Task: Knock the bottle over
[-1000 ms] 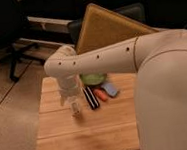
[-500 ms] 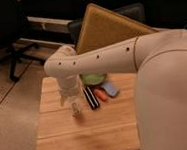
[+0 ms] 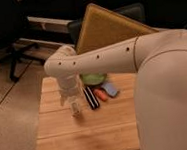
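Observation:
The bottle point(image 3: 76, 110) is a small whitish object on the wooden table point(image 3: 63, 138), just left of the black striped bar point(image 3: 91, 97). My gripper point(image 3: 69, 98) hangs from the white arm right above the bottle and partly hides its top. I cannot tell whether it touches the bottle.
A small orange object point(image 3: 101, 95) and a pale blue item point(image 3: 110, 90) lie right of the bar. A green bowl point(image 3: 93, 79) sits behind them. A tan chair back point(image 3: 107, 25) stands behind the table, and an office chair base point(image 3: 12, 58) is on the floor at left. My arm's large white body point(image 3: 169, 91) covers the table's right side.

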Motion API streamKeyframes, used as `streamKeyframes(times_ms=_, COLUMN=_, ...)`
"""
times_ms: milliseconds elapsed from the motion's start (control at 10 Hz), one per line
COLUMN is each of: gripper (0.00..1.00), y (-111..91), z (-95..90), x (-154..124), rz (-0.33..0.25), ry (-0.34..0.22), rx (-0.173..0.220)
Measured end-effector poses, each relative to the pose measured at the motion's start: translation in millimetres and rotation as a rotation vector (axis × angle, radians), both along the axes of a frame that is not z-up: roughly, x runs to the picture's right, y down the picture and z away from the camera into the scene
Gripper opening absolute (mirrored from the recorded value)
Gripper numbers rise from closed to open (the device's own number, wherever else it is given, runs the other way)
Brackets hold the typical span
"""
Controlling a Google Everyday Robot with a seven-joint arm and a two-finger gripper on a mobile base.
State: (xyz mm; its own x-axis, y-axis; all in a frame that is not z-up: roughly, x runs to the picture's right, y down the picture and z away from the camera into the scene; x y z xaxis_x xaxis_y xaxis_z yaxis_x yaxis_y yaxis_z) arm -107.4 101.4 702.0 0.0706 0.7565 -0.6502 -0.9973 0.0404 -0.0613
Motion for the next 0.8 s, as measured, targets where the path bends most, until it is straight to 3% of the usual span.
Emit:
streamKeyframes(times_ms=100, gripper=0.61, y=0.0, z=0.0, x=0.0, rz=0.0, ry=0.0, rx=0.0)
streamKeyframes(times_ms=600, gripper=0.12, y=0.0, z=0.0, x=0.0, rz=0.0, ry=0.0, rx=0.0)
streamKeyframes(times_ms=800, gripper=0.0, y=0.0, z=0.0, x=0.0, rz=0.0, ry=0.0, rx=0.0)
